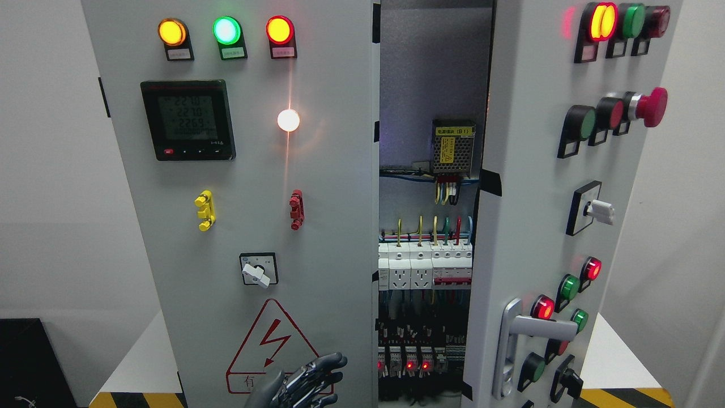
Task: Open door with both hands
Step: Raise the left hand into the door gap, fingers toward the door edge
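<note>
Right door [532,215] is swung ajar showing breakers [425,266], while the left robot hand [308,379] is held up, fingers bent and empty, in front of the left door [249,226].

Left door [238,198] left of gap, right door [544,226] right

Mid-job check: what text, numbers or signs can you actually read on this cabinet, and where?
"2278", roughly, top row of the digital meter; lower rows blurred.
"有", partly hidden by a hand, under the red lightning warning triangle.
Yellow label on the power supply module: blurred.
Tags under the indicator lights: too small.
</note>
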Available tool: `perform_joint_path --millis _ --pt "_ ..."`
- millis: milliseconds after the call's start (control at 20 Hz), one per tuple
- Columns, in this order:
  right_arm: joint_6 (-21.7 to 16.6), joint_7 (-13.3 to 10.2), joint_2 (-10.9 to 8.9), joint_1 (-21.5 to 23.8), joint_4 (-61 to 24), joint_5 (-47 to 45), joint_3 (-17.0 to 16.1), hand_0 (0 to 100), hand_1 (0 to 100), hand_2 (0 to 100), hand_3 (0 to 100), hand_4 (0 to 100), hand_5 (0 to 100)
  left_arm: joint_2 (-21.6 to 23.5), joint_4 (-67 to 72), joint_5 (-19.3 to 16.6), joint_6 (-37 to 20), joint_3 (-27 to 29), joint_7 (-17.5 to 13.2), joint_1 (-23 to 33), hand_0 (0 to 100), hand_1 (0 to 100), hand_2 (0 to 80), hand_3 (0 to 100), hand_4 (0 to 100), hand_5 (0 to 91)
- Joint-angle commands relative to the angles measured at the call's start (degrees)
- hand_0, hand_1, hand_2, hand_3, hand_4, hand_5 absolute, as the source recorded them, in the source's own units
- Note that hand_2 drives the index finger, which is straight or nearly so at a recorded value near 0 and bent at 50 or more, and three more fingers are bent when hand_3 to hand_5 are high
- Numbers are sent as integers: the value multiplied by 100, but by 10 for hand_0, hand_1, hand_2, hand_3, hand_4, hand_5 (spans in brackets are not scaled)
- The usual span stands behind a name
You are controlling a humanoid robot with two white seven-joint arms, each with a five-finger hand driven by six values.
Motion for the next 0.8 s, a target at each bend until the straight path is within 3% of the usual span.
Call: perform_joint_path --millis 0,450,751 --pt "3 -4 0 0 0 0 0 193 0 0 0 0 0 144 -269 807 2 -597 8 -1263 0 0 0 0 0 0" --pt "3 -4 0 0 0 0 0 192 0 0 0 0 0 -75 -260 1413 29 -614 8 -2433 0 0 0 0 0 0" --pt "3 -4 0 0 0 0 0 192 0 0 0 0 0 -347 -242 1730 108 -957 8 -3075 0 0 0 0 0 0"
